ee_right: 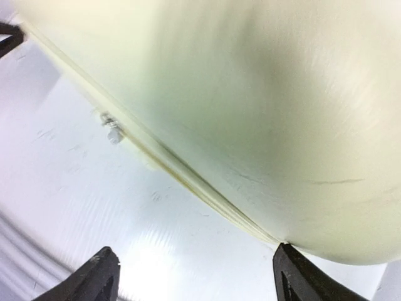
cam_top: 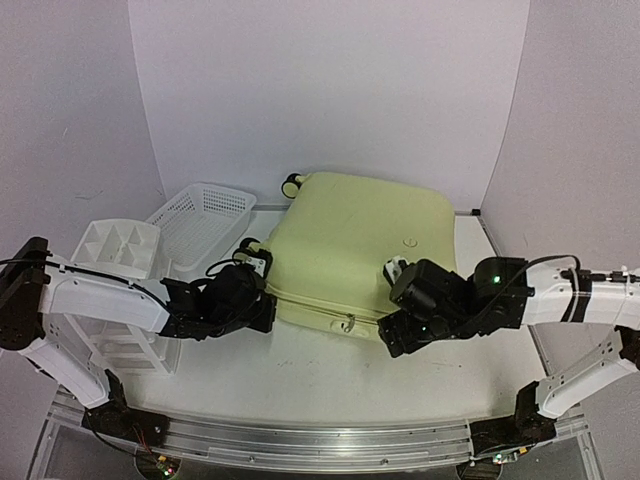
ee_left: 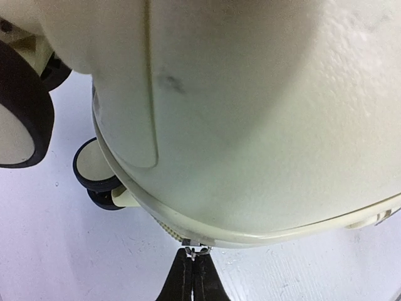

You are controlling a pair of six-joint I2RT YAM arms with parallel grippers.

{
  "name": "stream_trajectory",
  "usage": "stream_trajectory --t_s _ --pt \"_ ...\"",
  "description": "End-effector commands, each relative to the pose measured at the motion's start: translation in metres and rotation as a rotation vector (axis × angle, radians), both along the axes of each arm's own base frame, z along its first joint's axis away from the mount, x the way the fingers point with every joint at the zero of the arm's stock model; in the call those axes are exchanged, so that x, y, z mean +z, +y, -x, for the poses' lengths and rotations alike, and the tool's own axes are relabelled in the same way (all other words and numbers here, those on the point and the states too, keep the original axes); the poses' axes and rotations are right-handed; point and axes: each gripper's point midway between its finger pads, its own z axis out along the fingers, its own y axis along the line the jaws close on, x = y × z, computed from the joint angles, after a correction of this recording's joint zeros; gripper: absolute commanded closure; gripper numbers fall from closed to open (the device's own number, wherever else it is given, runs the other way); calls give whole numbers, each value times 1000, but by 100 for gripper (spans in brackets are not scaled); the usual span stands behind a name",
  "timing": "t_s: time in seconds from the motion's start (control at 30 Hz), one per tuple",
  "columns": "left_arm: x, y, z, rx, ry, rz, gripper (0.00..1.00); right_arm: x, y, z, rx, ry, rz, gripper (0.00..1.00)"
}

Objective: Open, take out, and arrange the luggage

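Observation:
The pale yellow luggage [cam_top: 360, 245] lies flat and closed in the middle of the table, wheels to the left. My left gripper [cam_top: 268, 312] is at its near left corner. In the left wrist view the gripper [ee_left: 192, 256] is shut on a small metal zipper pull [ee_left: 195, 251] at the zip seam, with the shell [ee_left: 250, 113] filling the frame above. My right gripper [cam_top: 395, 338] is at the near edge, right of a second zipper pull [cam_top: 349, 322]. In the right wrist view it [ee_right: 194, 266] is open and empty, its right fingertip [ee_right: 289, 263] right by the seam.
A white mesh basket [cam_top: 205, 215] and a white drawer organiser [cam_top: 115, 250] stand at the left, behind my left arm. Two black-and-cream wheels [ee_left: 19, 119] [ee_left: 94, 169] show close to my left gripper. White walls enclose the table on three sides.

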Motion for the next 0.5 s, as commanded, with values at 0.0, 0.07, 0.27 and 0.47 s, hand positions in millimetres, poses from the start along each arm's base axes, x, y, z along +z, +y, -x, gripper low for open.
stream_trajectory --t_s 0.0,0.07,0.27,0.47 --pt "27 14 -7 14 -46 14 100 56 22 15 205 78 -15 11" --pt "34 6 -4 -19 -36 51 100 74 40 13 242 74 -43 9" --pt "48 -33 12 -127 3 140 100 116 88 -12 309 2 -65 2" --pt "70 -97 40 -268 -50 200 100 126 94 -45 278 62 -132 2"
